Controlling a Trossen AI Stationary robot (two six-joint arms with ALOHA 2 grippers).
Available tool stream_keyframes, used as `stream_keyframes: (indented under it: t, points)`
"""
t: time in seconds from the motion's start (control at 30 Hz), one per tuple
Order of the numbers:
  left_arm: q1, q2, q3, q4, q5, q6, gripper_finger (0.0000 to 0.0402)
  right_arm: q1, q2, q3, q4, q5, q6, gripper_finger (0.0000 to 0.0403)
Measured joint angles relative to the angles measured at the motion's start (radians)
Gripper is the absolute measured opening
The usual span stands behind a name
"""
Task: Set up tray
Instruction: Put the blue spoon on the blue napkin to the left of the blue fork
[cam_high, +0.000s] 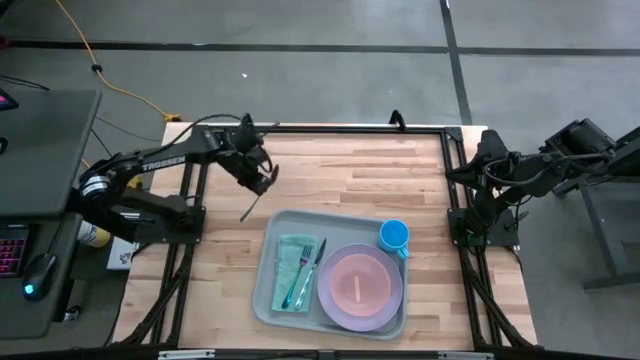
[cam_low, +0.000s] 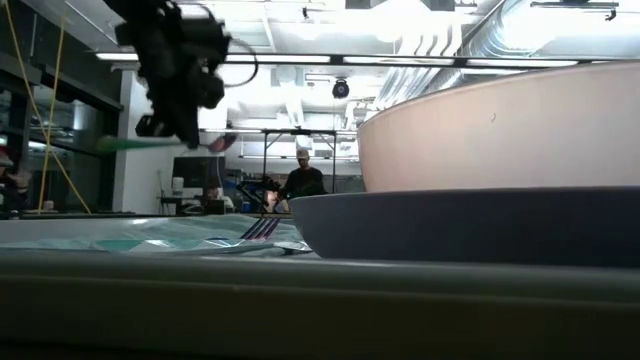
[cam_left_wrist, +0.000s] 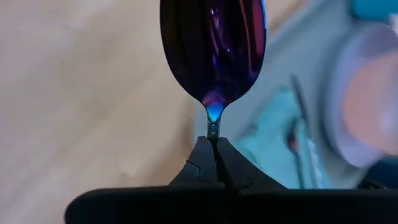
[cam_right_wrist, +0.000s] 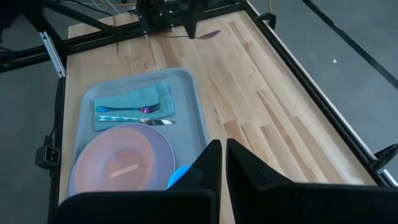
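While the left pincer (cam_high: 262, 178) hangs above bare wood in the upper left-centre of the overhead frame, its two dark fingers are pressed together on the thin handle of a spoon (cam_left_wrist: 213, 46). Seen from the wrist, the spoon's glossy purple-blue bowl fills the top centre of the frame, with the handle disappearing between the fingertips. From above, the spoon slants down and to the left below the pincer.

The right pincer (cam_right_wrist: 224, 163) waits at the right edge of the surface, fingers together and holding nothing.

The tray (cam_high: 268, 275), pale grey-green with a raised rim, sits in the lower centre of the overhead frame, just below and right of the left pincer. On its left half lies a folded teal napkin (cam_high: 289, 268) with a fork (cam_high: 306, 270) and a knife (cam_high: 315, 266) on top. On its right half a pink bowl (cam_high: 356, 287) rests on a larger lavender plate (cam_high: 331, 304), and a blue cup (cam_high: 394, 236) stands at the upper right corner.

Judging by this, the setting looks nearly finished; the spoon appears to be the last piece to lay down, probably beside the fork and knife.

The surface (cam_high: 370, 170) is light butcher-block wood inside a black frame. Beyond it is grey floor with a yellow cable (cam_high: 100, 70) at upper left. The table-level view shows a bright workshop, with a person (cam_low: 303, 180) standing far back.
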Motion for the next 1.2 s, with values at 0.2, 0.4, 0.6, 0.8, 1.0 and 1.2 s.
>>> stream_keyframes:
  t: [0.2,0.4,0.6,0.8,1.0,1.2]
  points:
    - [-0.240,-0.090,0.000,0.046,-0.031,-0.193,0.0012,0.000,0.000,0.000,0.000,-0.027,-0.026,0.0000]
    - [-0.508,-0.106,0.000,0.114,-0.191,-0.443,0.0012,0.000,0.000,0.000,0.000,-0.041,-0.043,0.0000]
    - [-0.728,-0.089,0.001,0.199,-0.400,-0.661,0.0012,0.000,0.000,0.000,0.000,-0.050,-0.057,0.0000]
    - [-0.907,-0.064,0.001,0.203,-0.648,-0.911,0.0012,0.000,0.000,0.000,0.000,-0.071,-0.071,0.0000]
    - [-1.018,0.027,0.003,0.221,-0.777,-1.121,0.0012,0.000,-0.001,0.000,0.000,-0.082,-0.075,0.0000]
    - [-1.071,0.159,0.008,0.242,-0.787,-1.272,0.0012,0.000,-0.001,0.000,0.000,-0.090,-0.078,0.0000]
